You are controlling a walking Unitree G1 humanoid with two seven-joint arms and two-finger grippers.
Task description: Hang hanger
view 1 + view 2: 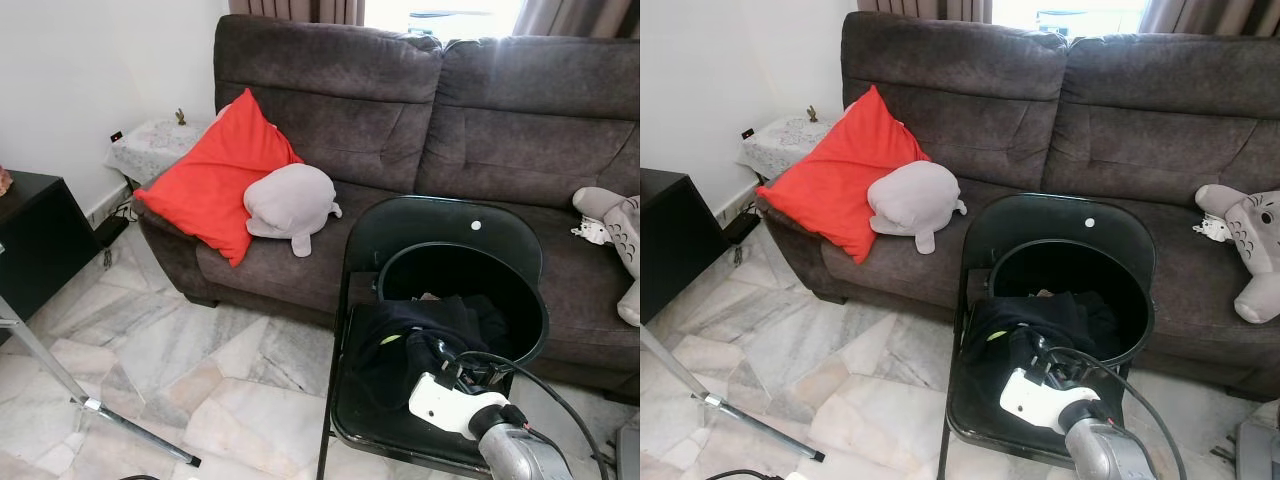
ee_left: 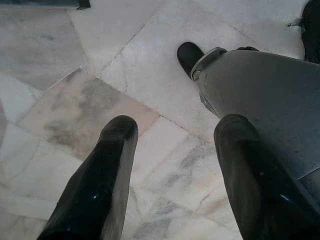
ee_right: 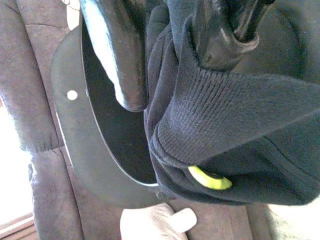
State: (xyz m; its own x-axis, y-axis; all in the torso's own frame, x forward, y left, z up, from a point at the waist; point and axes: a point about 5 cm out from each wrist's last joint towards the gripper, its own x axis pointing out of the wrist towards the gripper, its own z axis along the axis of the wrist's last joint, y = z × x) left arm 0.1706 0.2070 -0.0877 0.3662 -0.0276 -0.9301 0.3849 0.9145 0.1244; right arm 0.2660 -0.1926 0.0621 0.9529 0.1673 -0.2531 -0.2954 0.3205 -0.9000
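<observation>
Pickup step: the right gripper [image 3: 175, 55] is pinched on the dark garment [image 1: 420, 340] with its yellow-green hanger [image 3: 210, 178] — lifting clear of the black basket [image 1: 530, 300] is required next; left gripper [image 2: 175, 170] idle, spread

A yellow-green hanger [image 3: 210, 178] sits almost wholly wrapped in a dark navy garment [image 1: 420, 335], only a short curved stretch of it peeking from a fold. The garment, with a ribbed cuff or hem [image 3: 220, 117] showing, lies crumpled on the seat of a black folding chair [image 1: 440, 225], spilling partly over the rim of a round black bucket [image 1: 465, 265] standing on that seat.
</observation>
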